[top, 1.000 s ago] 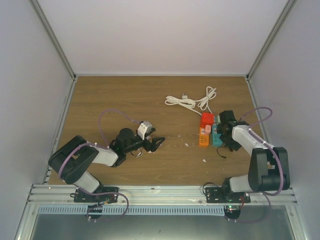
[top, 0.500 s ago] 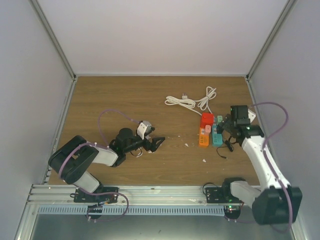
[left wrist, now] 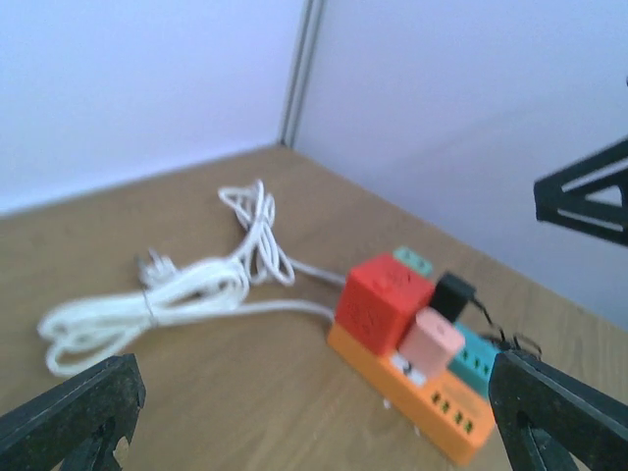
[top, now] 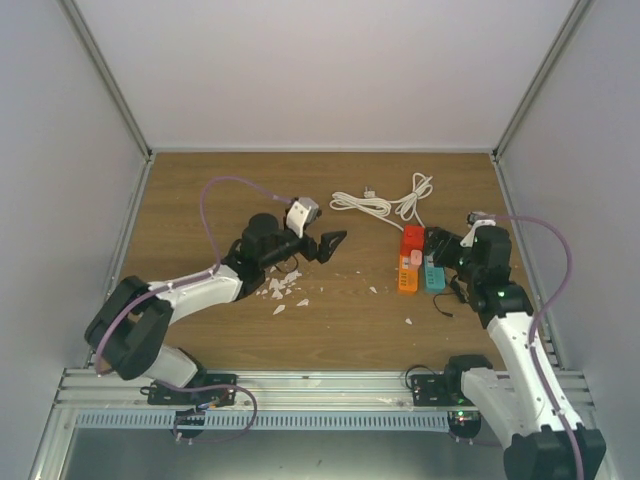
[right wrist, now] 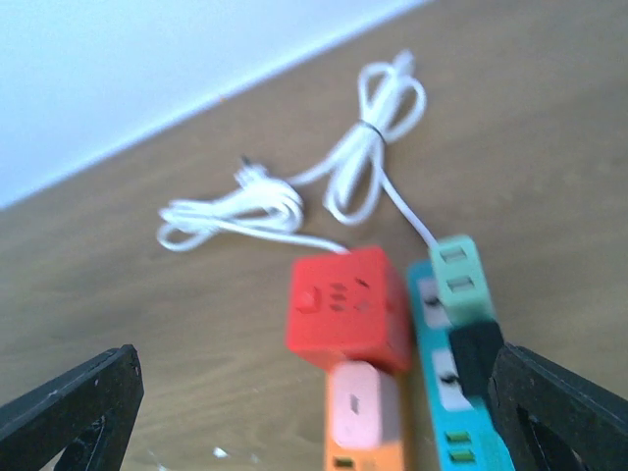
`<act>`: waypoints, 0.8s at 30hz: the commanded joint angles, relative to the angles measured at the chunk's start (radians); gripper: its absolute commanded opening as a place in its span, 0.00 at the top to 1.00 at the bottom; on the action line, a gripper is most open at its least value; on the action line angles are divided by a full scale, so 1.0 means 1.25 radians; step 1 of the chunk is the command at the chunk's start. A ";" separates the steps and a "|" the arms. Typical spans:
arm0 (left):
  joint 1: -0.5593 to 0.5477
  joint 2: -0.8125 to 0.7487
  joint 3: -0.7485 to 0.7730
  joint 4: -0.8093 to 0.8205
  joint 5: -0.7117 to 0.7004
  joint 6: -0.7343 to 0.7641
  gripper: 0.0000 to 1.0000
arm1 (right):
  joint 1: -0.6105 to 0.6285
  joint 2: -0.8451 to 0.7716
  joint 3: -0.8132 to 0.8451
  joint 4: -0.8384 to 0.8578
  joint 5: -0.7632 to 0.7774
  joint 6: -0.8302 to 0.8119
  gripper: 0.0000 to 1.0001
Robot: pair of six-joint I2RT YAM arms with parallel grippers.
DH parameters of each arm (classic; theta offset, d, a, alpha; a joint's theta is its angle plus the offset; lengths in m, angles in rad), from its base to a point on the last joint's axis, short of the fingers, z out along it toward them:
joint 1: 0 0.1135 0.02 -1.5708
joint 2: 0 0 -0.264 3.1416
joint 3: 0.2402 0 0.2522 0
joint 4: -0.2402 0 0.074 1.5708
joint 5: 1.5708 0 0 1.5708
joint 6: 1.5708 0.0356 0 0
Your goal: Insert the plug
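The wooden surface point(top: 200, 200) fills the middle of the top view, walled by pale panels. The left arm point(top: 190, 290) reaches from the lower left toward the centre. Its gripper point(top: 327, 246) is raised over bare wood with its jaws spread wide and nothing between them. In its wrist view the two fingertips sit at the lower corners of the frame.

The right arm point(top: 515, 330) rises along the right side. Its gripper point(top: 438, 247) hangs just right of the power strips, also wide open and empty.

An orange strip point(top: 406, 280) and a teal strip point(top: 434, 277) lie side by side at right of centre. A coiled white cord point(top: 385, 205) sprawls above them, its pronged end loose on the wood.

A red cube adapter point(top: 413, 240) sits at the orange strip's upper end, with a pink plug point(top: 411, 260) just below it. On the teal strip a green adapter point(right wrist: 459, 278) sits at the top, and the black plug point(right wrist: 476, 355) stands in the strip directly below it. I cannot tell how deeply it is seated.

White crumbs point(top: 280, 290) lie scattered on the wood left of centre.
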 commanded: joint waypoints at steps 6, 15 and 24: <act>0.014 -0.046 0.256 -0.257 -0.129 0.091 0.01 | 0.032 -0.056 0.010 0.152 -0.071 0.029 0.00; 0.071 -0.020 0.361 -0.308 -0.121 0.103 0.01 | 0.060 -0.122 -0.012 0.171 -0.077 0.028 0.00; 0.123 -0.074 0.239 -0.229 -0.023 0.088 0.01 | 0.066 -0.144 -0.054 0.215 -0.079 0.007 0.00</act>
